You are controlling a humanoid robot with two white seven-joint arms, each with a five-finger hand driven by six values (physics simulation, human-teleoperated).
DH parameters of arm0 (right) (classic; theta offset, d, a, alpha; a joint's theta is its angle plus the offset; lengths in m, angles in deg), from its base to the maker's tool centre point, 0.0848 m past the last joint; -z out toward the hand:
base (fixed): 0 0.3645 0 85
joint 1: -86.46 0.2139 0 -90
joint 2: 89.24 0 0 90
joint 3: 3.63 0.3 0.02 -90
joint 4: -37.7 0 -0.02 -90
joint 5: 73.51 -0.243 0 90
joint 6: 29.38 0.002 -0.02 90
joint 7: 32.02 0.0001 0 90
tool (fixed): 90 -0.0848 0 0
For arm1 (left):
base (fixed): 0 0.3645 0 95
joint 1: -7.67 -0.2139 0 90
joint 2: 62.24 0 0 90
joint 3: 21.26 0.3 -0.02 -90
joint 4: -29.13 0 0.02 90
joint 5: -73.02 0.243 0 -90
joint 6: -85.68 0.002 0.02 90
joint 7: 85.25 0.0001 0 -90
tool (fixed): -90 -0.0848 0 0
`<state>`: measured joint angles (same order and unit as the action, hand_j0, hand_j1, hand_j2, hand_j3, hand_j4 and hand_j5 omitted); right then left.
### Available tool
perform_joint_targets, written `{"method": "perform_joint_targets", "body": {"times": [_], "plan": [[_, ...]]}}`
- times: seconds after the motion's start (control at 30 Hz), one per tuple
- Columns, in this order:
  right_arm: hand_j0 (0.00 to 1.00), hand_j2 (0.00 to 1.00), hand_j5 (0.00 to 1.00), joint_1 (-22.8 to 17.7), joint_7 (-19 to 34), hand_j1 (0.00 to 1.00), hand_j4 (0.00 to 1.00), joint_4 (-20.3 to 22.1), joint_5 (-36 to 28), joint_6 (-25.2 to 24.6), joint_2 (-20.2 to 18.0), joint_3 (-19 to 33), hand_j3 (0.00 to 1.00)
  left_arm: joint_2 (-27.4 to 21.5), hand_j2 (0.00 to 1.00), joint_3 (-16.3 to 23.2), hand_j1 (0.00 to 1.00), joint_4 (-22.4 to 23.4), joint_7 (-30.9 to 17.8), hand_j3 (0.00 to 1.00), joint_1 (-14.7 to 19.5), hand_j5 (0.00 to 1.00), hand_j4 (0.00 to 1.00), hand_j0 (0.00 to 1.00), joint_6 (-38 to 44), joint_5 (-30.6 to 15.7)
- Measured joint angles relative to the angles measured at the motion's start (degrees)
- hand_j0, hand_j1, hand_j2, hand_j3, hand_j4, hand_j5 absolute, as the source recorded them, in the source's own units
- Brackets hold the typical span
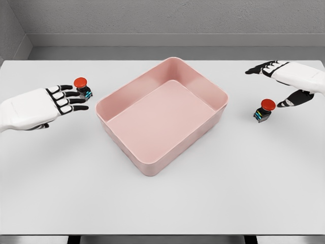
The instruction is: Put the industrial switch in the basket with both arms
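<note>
Standing upright, red buttons up: left switch (83,88) at open left hand (63,99) fingertips; right switch (265,110) near open right hand (284,81).

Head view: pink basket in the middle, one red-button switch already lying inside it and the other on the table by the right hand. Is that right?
Not quite. The head view shows the pink basket holding nothing. One switch stands on the table left of it, at the left hand's fingertips. The other switch is indeed on the table by the right hand.
</note>
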<state>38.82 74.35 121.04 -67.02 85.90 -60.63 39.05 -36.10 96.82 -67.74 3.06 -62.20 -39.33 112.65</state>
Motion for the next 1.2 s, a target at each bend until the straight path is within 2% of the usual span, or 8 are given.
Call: {"method": "perform_joint_targets", "body": {"times": [0.1, 0.27, 0.33, 0.4, 0.53, 0.87, 0.97, 1.2], "plan": [[1.00, 1.00, 1.00, 0.09, -0.38, 1.00, 1.00, 0.07, -0.06, -0.75, -0.67, -0.05, 1.00, 0.03, 1.00, 0.11, 1.00, 0.38, -0.01, 1.00, 0.00, 1.00, 1.00, 1.00, 0.00, 0.00], [1.00, 1.00, 1.00, -0.09, -1.52, 1.00, 1.00, 0.23, -0.07, -0.97, -3.72, -1.65, 1.00, 1.21, 1.00, 0.15, 1.00, 4.40, -0.09, 1.00, 2.99, 1.00, 1.00, 1.00, 0.00, -0.07], [1.00, 1.00, 1.00, 0.00, -1.65, 1.00, 1.00, 0.29, -0.07, -0.89, -4.25, -2.67, 1.00, 3.16, 1.00, 0.43, 1.00, 6.74, -0.16, 1.00, 5.96, 1.00, 1.00, 1.00, -0.01, 0.49], [1.00, 1.00, 1.00, 0.00, -1.62, 1.00, 1.00, 0.35, -0.04, -0.88, -4.12, -3.56, 1.00, 5.94, 1.00, 3.43, 1.00, 10.32, -0.15, 1.00, 12.13, 1.00, 1.00, 1.00, 0.01, 0.47], [1.00, 1.00, 1.00, 0.00, -1.44, 1.00, 1.00, 0.20, -0.07, -1.54, -3.15, -5.56, 1.00, 11.63, 1.00, 8.00, 1.00, 16.76, -2.31, 1.00, 15.12, 1.00, 1.00, 1.00, 0.00, 1.90], [1.00, 1.00, 1.00, 1.40, 3.94, 1.00, 1.00, -3.76, -0.18, -5.97, 1.80, -6.42, 1.00, 24.63, 1.00, 11.75, 1.00, 37.03, -5.39, 1.00, 25.31, 1.00, 1.00, 1.00, -0.02, 4.92], [1.00, 1.00, 1.00, 1.93, 5.97, 1.00, 1.00, -6.59, 0.20, -6.91, 4.84, -6.28, 1.00, 27.83, 1.00, 11.96, 1.00, 43.35, -5.46, 1.00, 25.75, 1.00, 1.00, 1.00, -0.03, 5.37], [1.00, 1.00, 1.00, 2.72, 8.42, 1.00, 1.00, -13.06, 0.76, -7.54, 9.61, -6.28, 1.00, 31.24, 1.00, 12.09, 1.00, 46.91, -5.18, 1.00, 26.98, 1.00, 1.00, 1.00, -0.03, 6.63]]}}
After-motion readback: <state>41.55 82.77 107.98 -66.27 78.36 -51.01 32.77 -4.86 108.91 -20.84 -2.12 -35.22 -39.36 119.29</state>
